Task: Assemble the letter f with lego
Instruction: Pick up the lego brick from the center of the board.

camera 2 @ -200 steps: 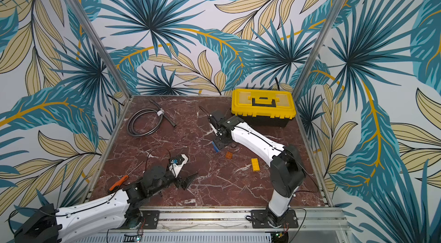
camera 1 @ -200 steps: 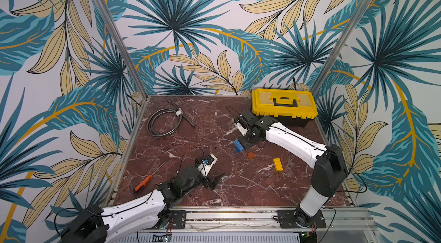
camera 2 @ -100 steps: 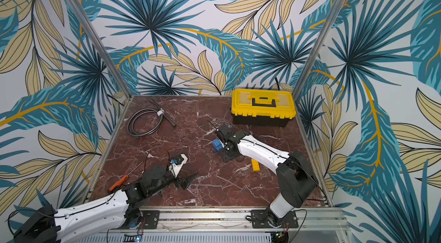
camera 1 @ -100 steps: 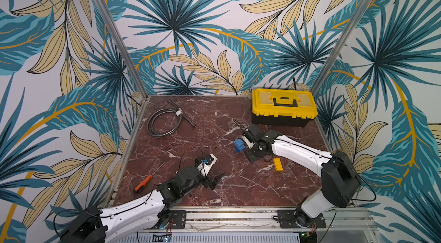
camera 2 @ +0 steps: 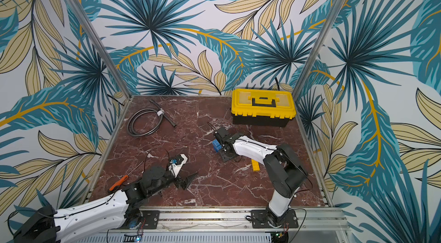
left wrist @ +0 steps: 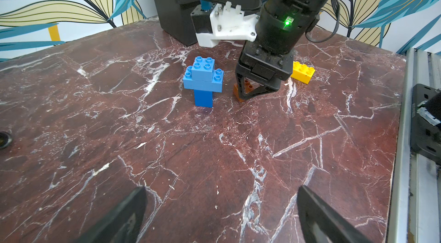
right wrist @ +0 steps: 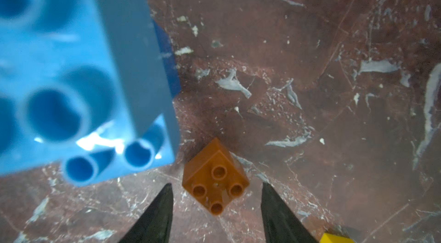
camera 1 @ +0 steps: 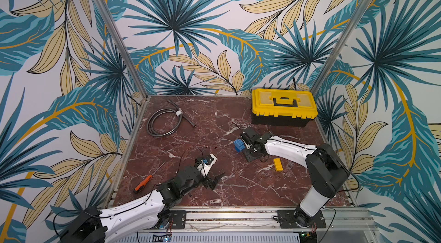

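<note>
**A:** what's on the left side?

**B:** a screwdriver with an orange handle is lying by the edge. Next to it the left gripper sits low over the table, fingers spread wide.

**A:** and the bricks?

**B:** mid-table there's a blue stack standing up: narrow stem, wide bar, small block on top. Just right of it is the orange brick, studs up, on the table. The right gripper is down around it, a finger on each side with gaps showing, so not clamped. The yellow brick lies loose further right, and the toolbox is at the back.
</note>
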`<state>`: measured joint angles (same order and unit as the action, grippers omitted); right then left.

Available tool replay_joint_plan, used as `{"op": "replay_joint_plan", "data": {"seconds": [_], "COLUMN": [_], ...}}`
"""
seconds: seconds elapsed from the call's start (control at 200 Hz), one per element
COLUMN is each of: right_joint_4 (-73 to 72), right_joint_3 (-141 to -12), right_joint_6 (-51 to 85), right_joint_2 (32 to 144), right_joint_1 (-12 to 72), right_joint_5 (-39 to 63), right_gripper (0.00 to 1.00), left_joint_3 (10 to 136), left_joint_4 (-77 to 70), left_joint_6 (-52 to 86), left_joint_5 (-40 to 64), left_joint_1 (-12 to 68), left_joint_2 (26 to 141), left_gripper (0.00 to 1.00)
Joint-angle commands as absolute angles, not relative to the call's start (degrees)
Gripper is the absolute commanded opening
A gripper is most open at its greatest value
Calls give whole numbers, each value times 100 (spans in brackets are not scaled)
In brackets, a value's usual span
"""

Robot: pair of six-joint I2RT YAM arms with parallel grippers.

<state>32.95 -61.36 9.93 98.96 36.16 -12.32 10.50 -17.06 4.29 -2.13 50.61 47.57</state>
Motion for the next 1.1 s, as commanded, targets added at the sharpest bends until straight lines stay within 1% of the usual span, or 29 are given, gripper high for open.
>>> {"op": "replay_joint_plan", "data": {"seconds": [0.0,0.466,0.746,0.986,1.096], "right_joint_4": [3113,3026,3019,3058,3088], "right_joint_3": [-6029,-6108,-6035,-6040,-6038], "right_joint_6": [1102,1172,1122,1087,1104], "right_joint_2": [9982,10125,10046,10072,10090], "right_joint_1": [3564,3357,3317,3308,3301], "right_joint_5": [-1375,-1345,-1082,-985,-919], "right_gripper": [60,56,55,51,50], "left_joint_3": [1072,1111,1177,1187,1187], "left_joint_4": [-1775,-1770,-1775,-1775,-1775], "left_joint_6": [407,414,414,412,425], "left_joint_5": [-160,-158,-93,-88,-71], "left_joint_1": [5087,5081,5080,5083,5081], "left_joint_2": [4693,4761,4864,4888,4902], "left_gripper": [99,99,99,99,100]}}
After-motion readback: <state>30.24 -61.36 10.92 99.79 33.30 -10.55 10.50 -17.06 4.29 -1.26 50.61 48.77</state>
